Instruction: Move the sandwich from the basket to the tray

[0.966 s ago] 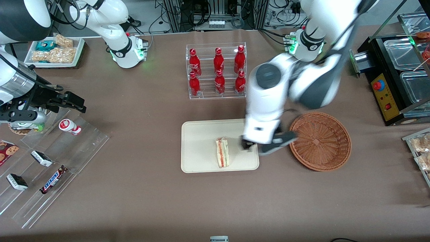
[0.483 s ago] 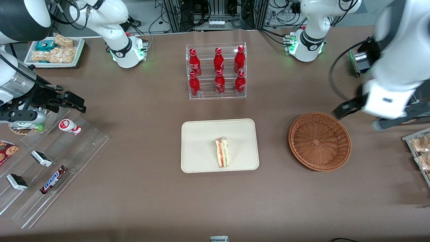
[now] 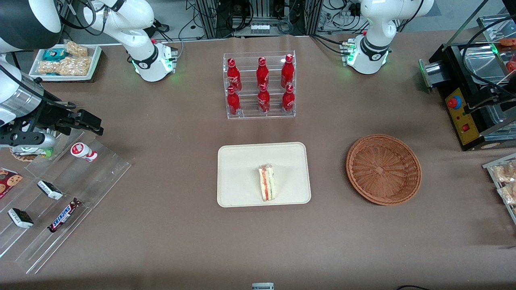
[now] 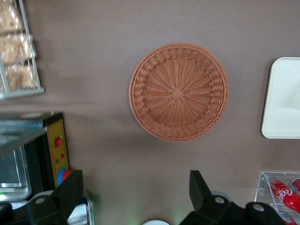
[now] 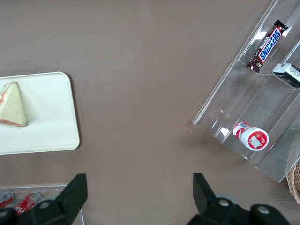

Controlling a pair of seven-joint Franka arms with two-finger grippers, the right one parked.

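1. Looking at the front view, I find the small triangular sandwich in clear wrap with red, orange and green layers (image 3: pixel 266 183) lying on the flat cream-beige rectangular tray (image 3: pixel 242 161), toward the tray edge nearer this camera. The round reddish-brown wicker basket (image 3: pixel 383 169) sits well apart from the tray, toward the working arm's end of the brown surface (image 3: pixel 181 241), and holds nothing. The clear acrylic rack of red bottles (image 3: pixel 260 85) stands farther from this camera than the tray. I cannot make out the working hand with any certainty in this view.

2. In the left wrist view, the working hand (image 4: pixel 135 194) hangs high above the surface, its two dark fingers (image 4: pixel 70 192) spread wide with nothing between them. The basket (image 4: pixel 178 91) lies directly under the camera, and one end of the tray (image 4: pixel 283 101) shows.

3. In the right wrist view, the sandwich (image 5: pixel 11 105) rests flat on the tray (image 5: pixel 51 136), well inside its rim.

4. I judge the placing done, so the step in hand is parking. To do it well I would keep the hand high, hold it spread, and steer away from the bottle rack and the tray so nothing nudges the sandwich.
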